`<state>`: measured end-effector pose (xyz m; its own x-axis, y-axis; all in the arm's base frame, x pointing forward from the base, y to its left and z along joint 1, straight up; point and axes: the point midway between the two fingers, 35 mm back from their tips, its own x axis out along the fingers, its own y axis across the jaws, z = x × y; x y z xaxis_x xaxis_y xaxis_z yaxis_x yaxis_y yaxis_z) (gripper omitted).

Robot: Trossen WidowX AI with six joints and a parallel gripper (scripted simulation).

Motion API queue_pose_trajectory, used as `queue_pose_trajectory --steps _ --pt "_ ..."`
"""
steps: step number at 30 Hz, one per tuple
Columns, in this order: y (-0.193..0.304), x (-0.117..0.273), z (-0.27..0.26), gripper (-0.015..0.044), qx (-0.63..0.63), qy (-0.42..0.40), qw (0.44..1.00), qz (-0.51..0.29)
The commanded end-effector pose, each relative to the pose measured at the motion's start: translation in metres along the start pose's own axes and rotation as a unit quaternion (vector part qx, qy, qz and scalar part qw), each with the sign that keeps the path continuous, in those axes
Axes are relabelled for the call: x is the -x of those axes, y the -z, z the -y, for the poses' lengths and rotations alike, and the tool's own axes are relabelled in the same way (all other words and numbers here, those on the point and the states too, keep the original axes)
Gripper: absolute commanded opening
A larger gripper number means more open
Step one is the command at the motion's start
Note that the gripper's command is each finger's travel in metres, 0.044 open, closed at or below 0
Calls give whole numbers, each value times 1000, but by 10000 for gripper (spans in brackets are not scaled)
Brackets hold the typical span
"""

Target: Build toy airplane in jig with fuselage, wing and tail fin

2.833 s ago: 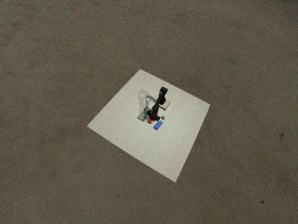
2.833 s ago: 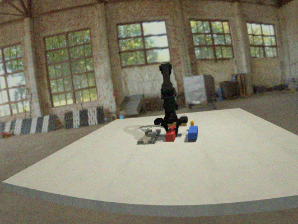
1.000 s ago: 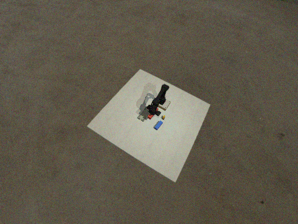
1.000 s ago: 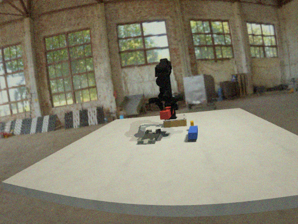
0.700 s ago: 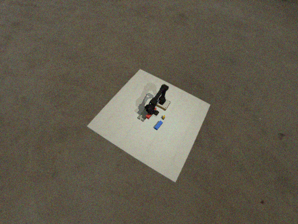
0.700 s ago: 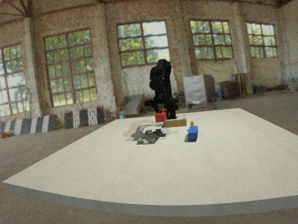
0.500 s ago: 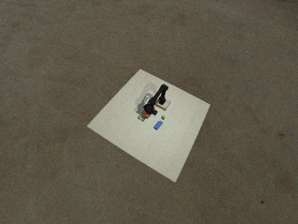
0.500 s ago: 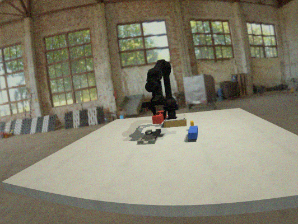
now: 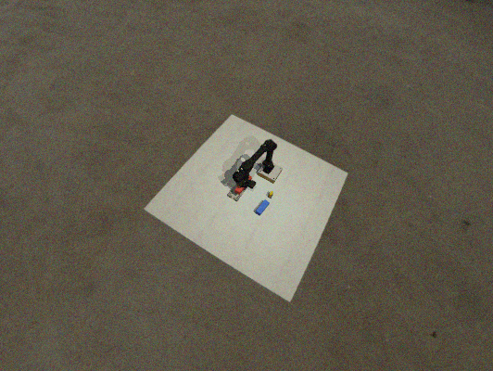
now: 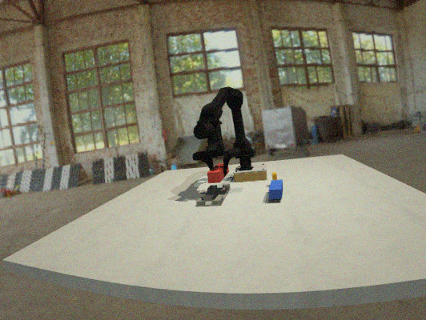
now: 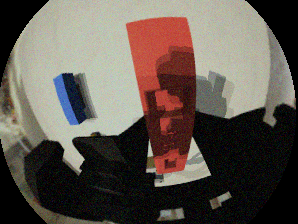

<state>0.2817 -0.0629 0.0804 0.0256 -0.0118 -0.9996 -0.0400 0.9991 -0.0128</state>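
Observation:
The red fuselage [image 9: 239,190] [image 10: 215,176] [image 11: 160,45] is a long block with sockets along its top. My gripper [image 10: 219,168] [image 11: 165,115] is shut on it and holds it lengthwise above the grey jig [image 9: 233,197] [image 10: 209,203]. In the exterior view the fuselage hangs over the jig's rear part, with a gap below it. The fuselage and the arm hide much of the jig. The blue wing [image 9: 261,207] [image 10: 275,190] [image 11: 66,100] lies on the table, apart from the jig. The small yellow tail fin [image 9: 271,194] [image 10: 274,175] stands behind the wing.
The arm's base plate [image 9: 274,174] [image 10: 250,176] is behind the jig and the parts. The pale table top [image 9: 218,223] [image 10: 160,248] has its edges well away from the parts. Shadows of the arm fall beside and over the jig.

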Motion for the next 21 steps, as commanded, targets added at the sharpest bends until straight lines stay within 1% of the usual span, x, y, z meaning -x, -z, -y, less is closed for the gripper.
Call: queue_pose_trajectory --steps 1,13,20,21 --pt "4 -7 13 0 7 -1 1000 -2" --pt "14 -21 43 0 16 1 1000 -2" --pt "14 -21 43 184 16 1 1000 -2" --pt "14 -21 43 195 16 1 1000 -2"
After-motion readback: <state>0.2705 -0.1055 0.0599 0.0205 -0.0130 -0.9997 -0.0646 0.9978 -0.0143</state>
